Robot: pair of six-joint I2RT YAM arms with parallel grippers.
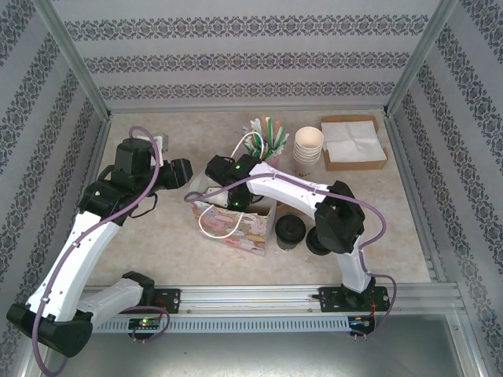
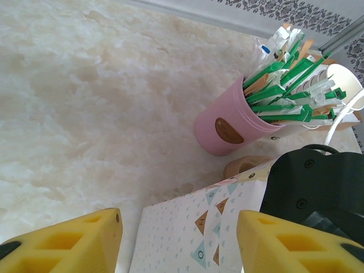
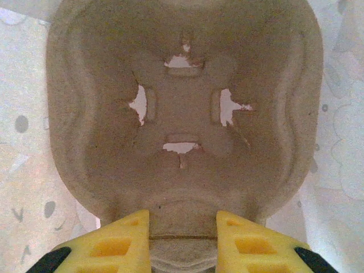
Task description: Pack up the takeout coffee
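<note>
The right gripper (image 3: 183, 230) reaches inside the patterned paper gift bag (image 1: 236, 228), fingers clamped on the lip of a brown moulded-pulp cup carrier (image 3: 182, 114) (seating it flat, I'd guess). The left gripper (image 2: 179, 230), fingers apart, hangs idle high over the table, to the left of the bag. The black-lidded takeout coffee cup (image 1: 289, 230) waits just beside the bag, toward the tabletop's near edge.

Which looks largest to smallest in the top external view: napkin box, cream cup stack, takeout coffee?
1. napkin box
2. cream cup stack and takeout coffee: these look about alike, so they are left unranked.
</note>
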